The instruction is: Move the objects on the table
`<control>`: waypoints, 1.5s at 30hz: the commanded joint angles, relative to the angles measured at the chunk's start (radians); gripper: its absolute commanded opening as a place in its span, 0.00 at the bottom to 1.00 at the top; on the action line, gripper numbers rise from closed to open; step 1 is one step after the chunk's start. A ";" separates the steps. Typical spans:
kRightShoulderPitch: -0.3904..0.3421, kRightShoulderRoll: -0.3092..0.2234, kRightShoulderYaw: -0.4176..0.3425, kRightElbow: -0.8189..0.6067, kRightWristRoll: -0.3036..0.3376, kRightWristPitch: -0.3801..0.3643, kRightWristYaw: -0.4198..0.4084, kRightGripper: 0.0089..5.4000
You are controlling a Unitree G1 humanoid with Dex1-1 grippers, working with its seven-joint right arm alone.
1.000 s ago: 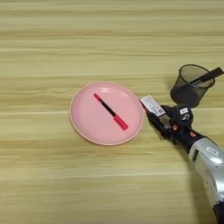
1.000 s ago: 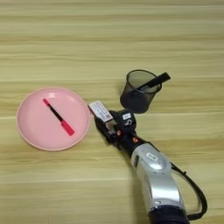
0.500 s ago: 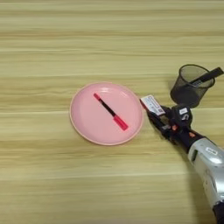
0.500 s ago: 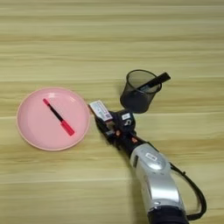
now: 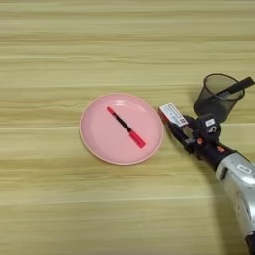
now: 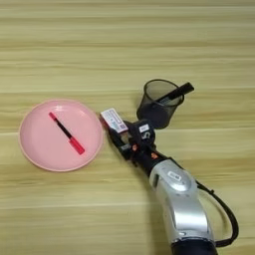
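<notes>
The white eraser (image 5: pixel 173 113) with its red-printed label sits just off the right rim of a pink plate (image 5: pixel 99 144), tilted. My right gripper (image 5: pixel 180 124) is shut on the eraser's near end, and the silver forearm (image 6: pixel 177 199) comes in from the bottom right. Behind the gripper stands the black mesh pen cup (image 5: pixel 215 97), upright, with a slim black marker (image 5: pixel 236 87) leaning out of it to the right. The plate and the cup rest on the light wood table (image 5: pixel 99 50).
A pen with a red cap and a black barrel (image 5: pixel 126 127) lies diagonally across the pink plate (image 6: pixel 35 149). A black cable (image 6: pixel 226 209) loops off the forearm to the right.
The eraser and the gripper have shifted slightly toward the far side. The plate, the pen and the cup have not moved.
</notes>
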 commanded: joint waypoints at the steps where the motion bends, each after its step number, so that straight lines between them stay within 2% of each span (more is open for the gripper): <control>1: -0.041 -0.029 -0.021 -0.063 0.003 -0.015 -0.016 0.39; 8: -0.032 -0.028 -0.016 -0.116 0.007 -0.002 -0.011 0.39; 13: -0.023 -0.020 0.014 -0.166 0.001 0.010 0.002 0.39; 26: -0.044 -0.002 0.074 -0.155 -0.011 0.021 0.010 0.39; 39: -0.037 -0.004 0.095 -0.144 -0.019 0.021 0.014 0.39; 40: -0.037 -0.004 0.096 -0.144 -0.019 0.022 0.014 0.44; 45: -0.037 -0.004 0.095 -0.139 -0.019 0.021 0.012 0.55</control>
